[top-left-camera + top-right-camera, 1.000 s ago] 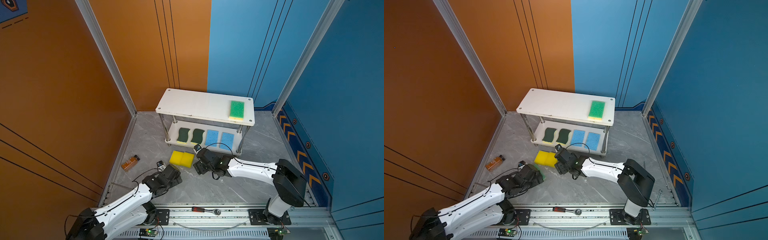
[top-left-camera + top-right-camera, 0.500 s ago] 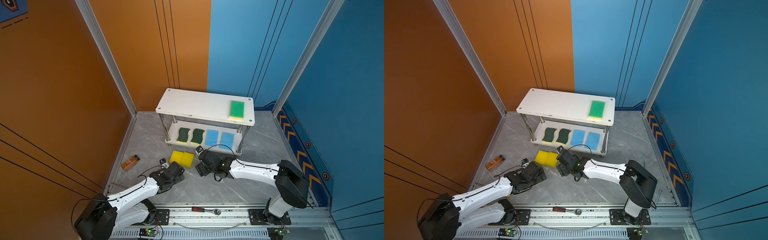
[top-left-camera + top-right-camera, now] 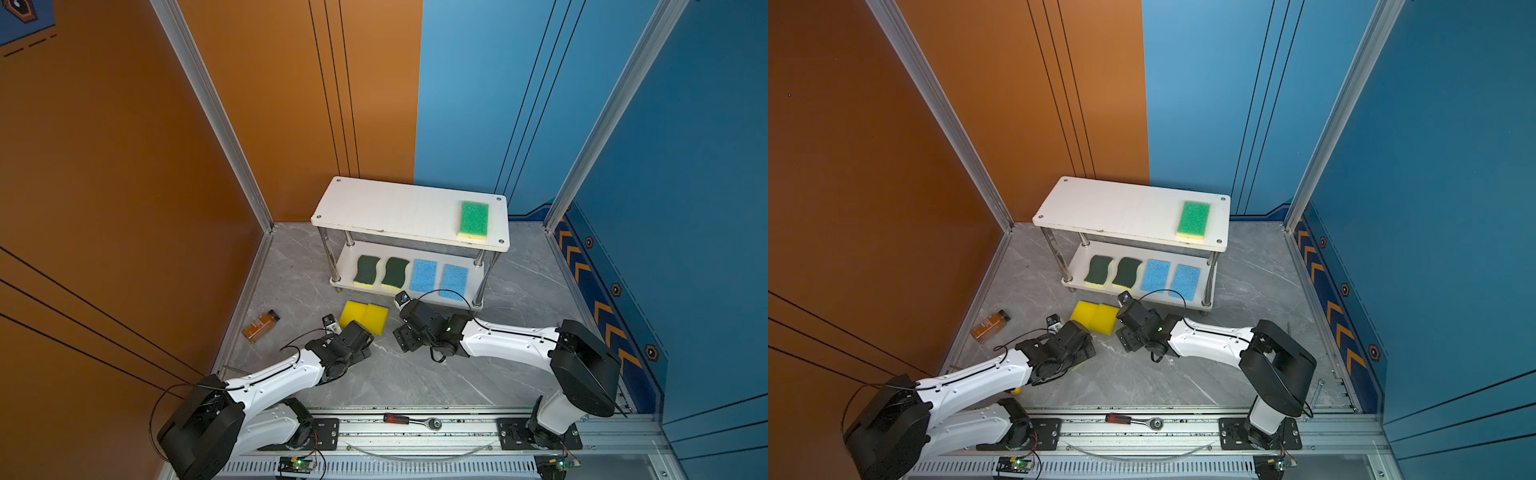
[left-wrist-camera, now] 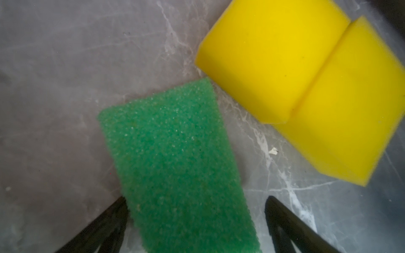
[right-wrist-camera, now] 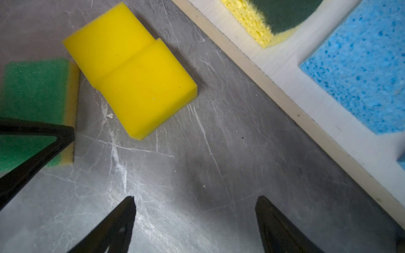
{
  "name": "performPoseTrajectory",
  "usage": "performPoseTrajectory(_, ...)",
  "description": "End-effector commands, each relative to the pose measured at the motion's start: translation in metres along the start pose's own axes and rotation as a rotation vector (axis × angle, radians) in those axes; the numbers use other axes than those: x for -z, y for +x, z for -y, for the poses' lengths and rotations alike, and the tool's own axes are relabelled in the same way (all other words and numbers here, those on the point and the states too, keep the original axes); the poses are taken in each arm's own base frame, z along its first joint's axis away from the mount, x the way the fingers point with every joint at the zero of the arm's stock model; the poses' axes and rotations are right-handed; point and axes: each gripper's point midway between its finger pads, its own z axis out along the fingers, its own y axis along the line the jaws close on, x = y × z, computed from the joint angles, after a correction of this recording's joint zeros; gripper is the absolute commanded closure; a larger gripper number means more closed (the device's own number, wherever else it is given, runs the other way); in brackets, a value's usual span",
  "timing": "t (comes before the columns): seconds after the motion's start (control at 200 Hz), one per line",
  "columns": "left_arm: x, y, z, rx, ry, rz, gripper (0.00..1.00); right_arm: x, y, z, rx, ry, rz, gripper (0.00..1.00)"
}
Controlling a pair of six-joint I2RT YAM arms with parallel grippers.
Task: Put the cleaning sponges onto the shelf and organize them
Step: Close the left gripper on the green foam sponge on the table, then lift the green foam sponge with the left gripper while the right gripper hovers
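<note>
Left tool (image 4: pixel 195 198): spread wide, clamped on nothing. Between its two black fingers (image 4: pixel 105 223), flat on the grey marbled worktop (image 4: pixel 54 87), the loose green-topped sponge (image 4: pixel 175 157), green face up, long axis running out past the fingertips. One finger right at the sponge's edge, the opposite one standing clear of it. Just past that sponge's far corner and off to one side of the tool, the two yellow sponges (image 4: pixel 274 65), pressed side by side. Very near the green one; contact or a thin gap, hard to tell.

Right tool (image 5: pixel 195 198): likewise held apart, empty, low over bare worktop. Ahead of its fingertips and over toward the left tool, the yellow sponges. Beyond them, the loose green-topped sponge with a left-tool finger across it. On the right tool's other side, close by, the front edge of the lower board of the shelf (image 3: pixel 395 208). On that board, in one row, two dark-green wavy sponges (image 3: pixel 366 270) and two blue sponges (image 3: pixel 423 276). Higher up, on the top board, at the end farthest from the left tool, the shelved green-topped sponge (image 3: pixel 473 219), lying flat. Well out from the left tool, on the side away from the right tool, a small brown bottle (image 3: pixel 260 326) on its side.
</note>
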Motion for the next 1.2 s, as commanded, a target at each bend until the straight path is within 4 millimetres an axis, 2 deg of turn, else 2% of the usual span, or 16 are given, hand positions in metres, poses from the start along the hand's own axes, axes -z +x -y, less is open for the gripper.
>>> performPoseTrajectory(0.0, -0.001, 0.006, 0.002, -0.001, -0.001, -0.023, 0.01, 0.005, -0.003, 0.003, -0.034, -0.004, 0.016, 0.15)
performPoseTrajectory(0.185, -0.003, 0.011, 0.002, -0.009, -0.015, -0.028, 0.02, 0.003, -0.002, 0.005, -0.039, 0.000, 0.012, 0.15)
performPoseTrajectory(0.431, -0.007, 0.024, 0.001, -0.048, -0.046, -0.041, 0.12, 0.005, 0.000, 0.008, -0.044, 0.003, 0.015, 0.15)
performPoseTrajectory(0.666, -0.008, 0.032, -0.006, -0.079, -0.079, -0.041, 0.13, 0.005, 0.004, 0.013, -0.058, 0.005, 0.018, 0.15)
performPoseTrajectory(0.686, -0.007, 0.032, -0.006, -0.082, -0.081, -0.040, 0.16, 0.005, 0.004, 0.013, -0.059, 0.004, 0.016, 0.15)
performPoseTrajectory(0.841, -0.003, 0.032, 0.003, -0.176, -0.057, -0.038, 0.26, 0.007, 0.004, 0.016, -0.064, 0.007, 0.021, 0.15)
performPoseTrajectory(1.192, 0.003, 0.029, 0.009, -0.232, -0.025, -0.027, 0.32, 0.010, 0.005, 0.023, -0.081, 0.012, 0.030, 0.15)
